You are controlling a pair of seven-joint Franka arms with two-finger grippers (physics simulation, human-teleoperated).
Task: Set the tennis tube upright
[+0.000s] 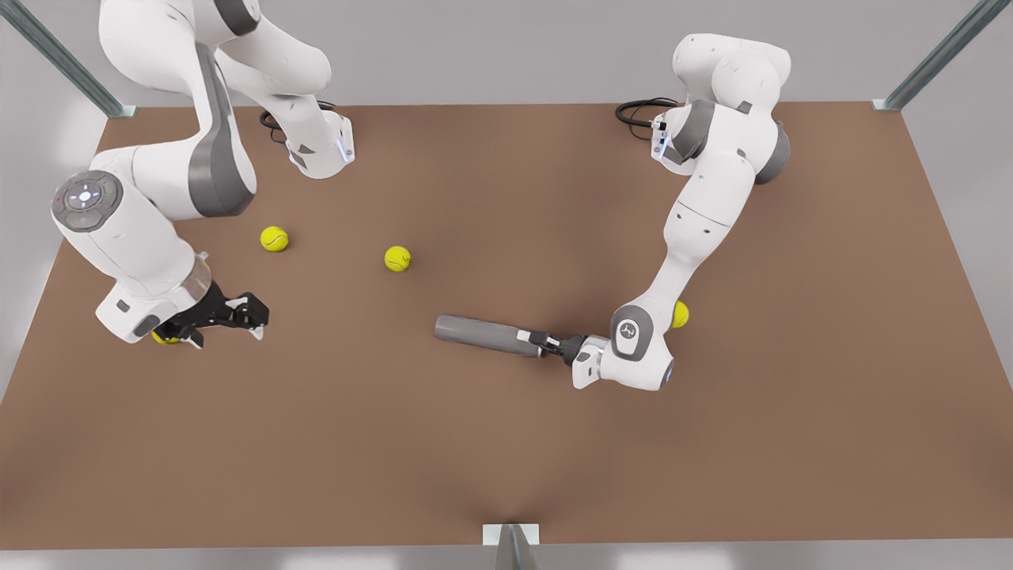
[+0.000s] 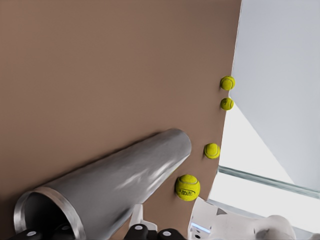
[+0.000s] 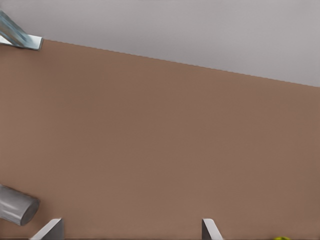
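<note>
Left gripper (image 1: 544, 343) clamps the rimmed end of the lying tennis tube (image 1: 483, 335).
Front view: tube flat mid-worktop (image 1: 506, 443); right gripper (image 1: 237, 313) waits open, well apart. Left wrist view: grey metallic tube (image 2: 120, 190), hollow mouth nearest. Right wrist view: its far end (image 3: 15, 207). Best pivot slowly, keeping the far end planted.

We see a brown table (image 1: 506, 443) with yellow-green tennis balls — two (image 1: 275, 238) (image 1: 397, 258) apart on bare tabletop, well beyond any fingers — and metal corner posts (image 1: 938, 55).
</note>
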